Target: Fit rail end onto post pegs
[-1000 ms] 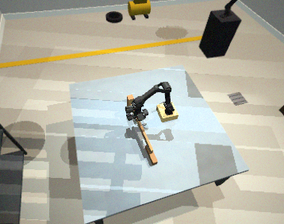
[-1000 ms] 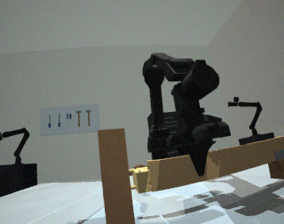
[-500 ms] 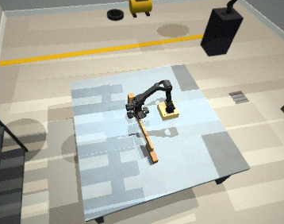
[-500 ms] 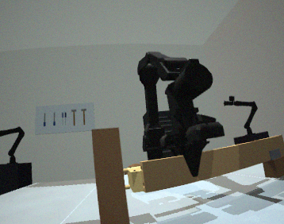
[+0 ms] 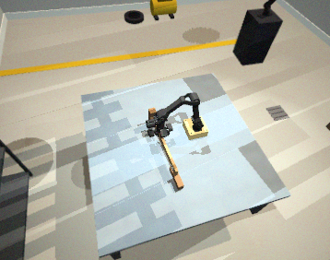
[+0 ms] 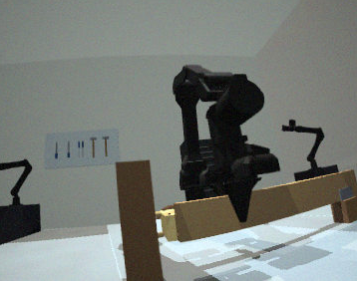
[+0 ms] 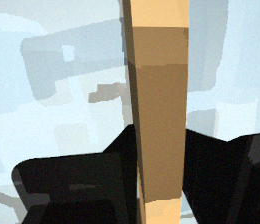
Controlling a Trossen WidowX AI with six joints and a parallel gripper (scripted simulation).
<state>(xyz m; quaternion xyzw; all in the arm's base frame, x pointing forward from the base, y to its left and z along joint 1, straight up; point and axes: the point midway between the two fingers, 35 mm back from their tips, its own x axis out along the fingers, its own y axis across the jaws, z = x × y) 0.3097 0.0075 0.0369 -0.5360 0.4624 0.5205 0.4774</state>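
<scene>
The long wooden rail [image 5: 169,159] [image 6: 295,196] [image 7: 160,100] runs from the low footboard block [image 5: 178,183] [image 6: 351,208] toward the short upright post [image 5: 152,114] [image 6: 137,219]. My gripper [image 5: 159,128] [image 6: 239,205] [image 7: 146,128] is shut on the rail close to its near end and holds that end up off the table. In the exterior view the rail slopes slightly, with its pale end face [image 6: 169,227] close to the post. A peg [image 6: 161,212] shows in the narrow gap between them. In the wrist view the rail passes straight between my dark fingers.
The arm's base stands on a pale block [image 5: 196,130] to the right of the post. The table [image 5: 130,212] has open edges on all sides. Beyond it on the floor are a black cabinet [image 5: 256,37], a yellow compressor [image 5: 163,4] and a tyre [image 5: 134,17].
</scene>
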